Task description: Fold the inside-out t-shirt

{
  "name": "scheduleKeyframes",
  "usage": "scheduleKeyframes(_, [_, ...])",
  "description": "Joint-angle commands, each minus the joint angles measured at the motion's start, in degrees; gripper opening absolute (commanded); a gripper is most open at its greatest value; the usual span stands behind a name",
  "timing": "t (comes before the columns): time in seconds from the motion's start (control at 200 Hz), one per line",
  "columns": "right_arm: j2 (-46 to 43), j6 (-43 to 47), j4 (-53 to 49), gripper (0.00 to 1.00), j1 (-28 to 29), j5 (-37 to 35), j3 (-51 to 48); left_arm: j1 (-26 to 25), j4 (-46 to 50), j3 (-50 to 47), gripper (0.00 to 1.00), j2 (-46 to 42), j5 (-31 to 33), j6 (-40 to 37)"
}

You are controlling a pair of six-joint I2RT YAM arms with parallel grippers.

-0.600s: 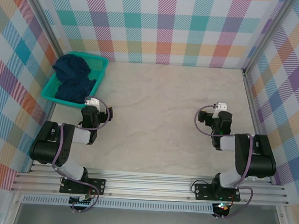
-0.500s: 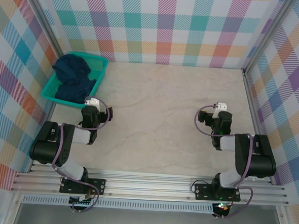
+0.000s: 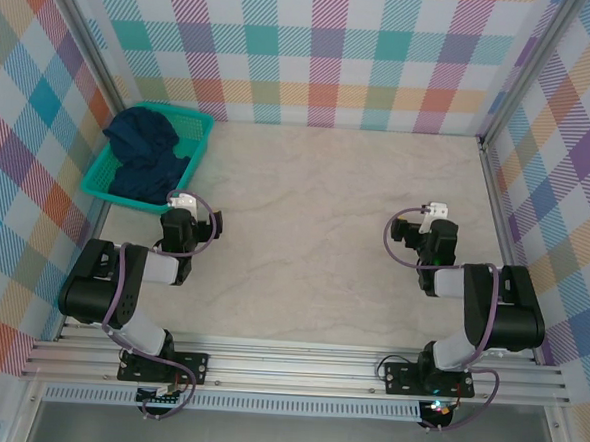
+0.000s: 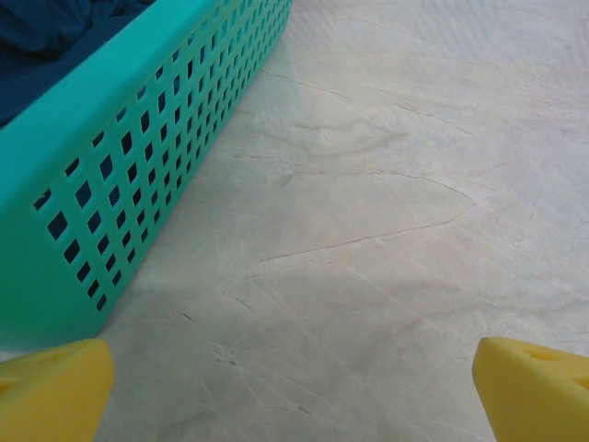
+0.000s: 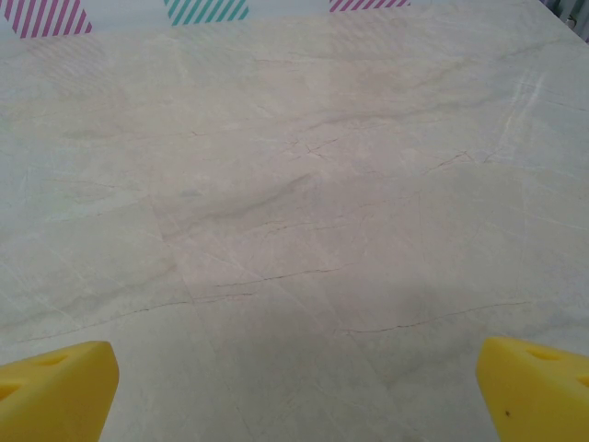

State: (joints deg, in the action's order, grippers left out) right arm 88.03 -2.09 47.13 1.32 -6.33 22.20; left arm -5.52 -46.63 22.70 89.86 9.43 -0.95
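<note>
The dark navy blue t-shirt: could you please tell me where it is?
From above, the dark navy blue cloth t-shirt lies bunched in the teal mesh plastic basket at the far left, just beyond the left gripper.

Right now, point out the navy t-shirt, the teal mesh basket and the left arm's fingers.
navy t-shirt (image 3: 144,152), top external view, on the bunched cloth's middle.
teal mesh basket (image 4: 138,157), left wrist view, on its perforated side wall.
left arm's fingers (image 4: 51,391), left wrist view, on one yellow fingertip.
</note>
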Motion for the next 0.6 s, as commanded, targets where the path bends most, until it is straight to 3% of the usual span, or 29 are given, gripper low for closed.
scheduleKeyframes(0.0, [-0.1,0.6,1.6,1.0,0.3,1.2,0.7,0.7,-0.3,1.1,1.0,-0.1,-1.1,-0.5])
scheduleKeyframes(0.305, [-1.0,0.4,1.6,1.0,0.3,0.2,0.5,0.8,0.5,1.0,1.0,-1.9,-1.3,-0.6])
scheduleKeyframes(0.35, [-4.2,0.3,-1.4,1.0,0.4,-0.9,0.5,0.7,5.4,1.6,1.0,-6.2,-1.3,-0.4])
scheduleKeyframes(0.41, [-10.3,-1.0,-6.6,1.0,0.5,-4.6,0.6,0.7,19.0,4.9,1.0,-13.7,-0.1,2.1])
scheduleKeyframes(0.475, [-19.0,-7.5,-14.4,1.0,0.5,-12.9,0.6,0.7,32.3,9.3,1.0,-21.5,0.6,8.7])
scheduleKeyframes(0.53, [-26.0,-13.9,-19.9,1.0,0.4,-15.3,0.5,0.6,34.3,9.9,1.0,-26.3,-3.1,12.0])
scheduleKeyframes(0.595, [-32.9,-18.0,-22.2,0.99,0.4,-10.8,0.0,0.3,33.4,9.9,1.0,-30.8,-7.6,13.8])
